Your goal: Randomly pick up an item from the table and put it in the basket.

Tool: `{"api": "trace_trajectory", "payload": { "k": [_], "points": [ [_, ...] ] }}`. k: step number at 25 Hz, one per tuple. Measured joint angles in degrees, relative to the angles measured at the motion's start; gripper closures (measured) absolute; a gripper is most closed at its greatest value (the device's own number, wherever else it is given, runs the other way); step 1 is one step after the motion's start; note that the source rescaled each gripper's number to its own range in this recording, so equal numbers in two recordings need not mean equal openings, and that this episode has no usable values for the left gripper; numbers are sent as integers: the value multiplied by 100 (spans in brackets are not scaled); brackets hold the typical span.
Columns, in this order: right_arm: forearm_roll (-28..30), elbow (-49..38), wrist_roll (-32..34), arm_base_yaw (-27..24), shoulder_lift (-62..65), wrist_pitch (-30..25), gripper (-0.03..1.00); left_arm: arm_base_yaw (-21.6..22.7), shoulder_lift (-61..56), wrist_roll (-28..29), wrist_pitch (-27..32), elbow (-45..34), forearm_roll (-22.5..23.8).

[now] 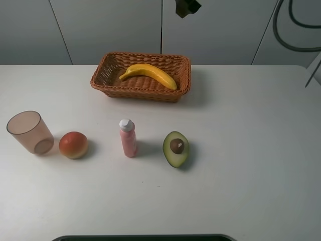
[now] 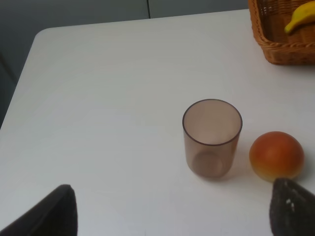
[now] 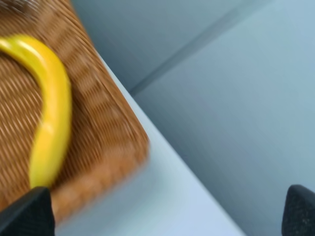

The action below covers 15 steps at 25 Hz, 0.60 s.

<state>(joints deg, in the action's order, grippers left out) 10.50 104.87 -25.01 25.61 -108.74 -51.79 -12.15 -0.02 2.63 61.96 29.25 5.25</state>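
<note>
The yellow banana [image 1: 148,74] lies inside the brown wicker basket [image 1: 108,80] at the back middle of the white table [image 1: 251,150]. It also shows in the right wrist view [image 3: 49,108] and, at the edge, in the left wrist view [image 2: 300,17]. My right gripper [image 3: 162,216] is open and empty, above the basket's corner [image 3: 113,137]; a dark part of it shows at the top of the high view [image 1: 186,7]. My left gripper [image 2: 172,216] is open and empty, above the table near the cup; it is out of the high view.
A translucent pinkish-brown cup [image 1: 30,132] stands at the front left, with a round red-orange fruit [image 1: 73,144] beside it. A pink bottle with a white cap [image 1: 128,137] and a halved avocado [image 1: 176,148] stand in the front middle. The cup [image 2: 211,137] and fruit [image 2: 275,155] lie just ahead of my left fingers.
</note>
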Motion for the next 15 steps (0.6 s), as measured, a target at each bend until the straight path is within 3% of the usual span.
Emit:
{"api": "trace_trajectory", "payload": {
  "k": [3,6,15],
  "points": [
    [-173,-4,127,-568,606,-934,-3,0,0,0,0,0,0],
    [-432,-304,164,-1264,1144,-1445,-3,0,0,0,0,0,0],
    [-1500,-2722,237,-3270,3109,-1379,-3,0,0,0,0,0,0]
  ]
}}
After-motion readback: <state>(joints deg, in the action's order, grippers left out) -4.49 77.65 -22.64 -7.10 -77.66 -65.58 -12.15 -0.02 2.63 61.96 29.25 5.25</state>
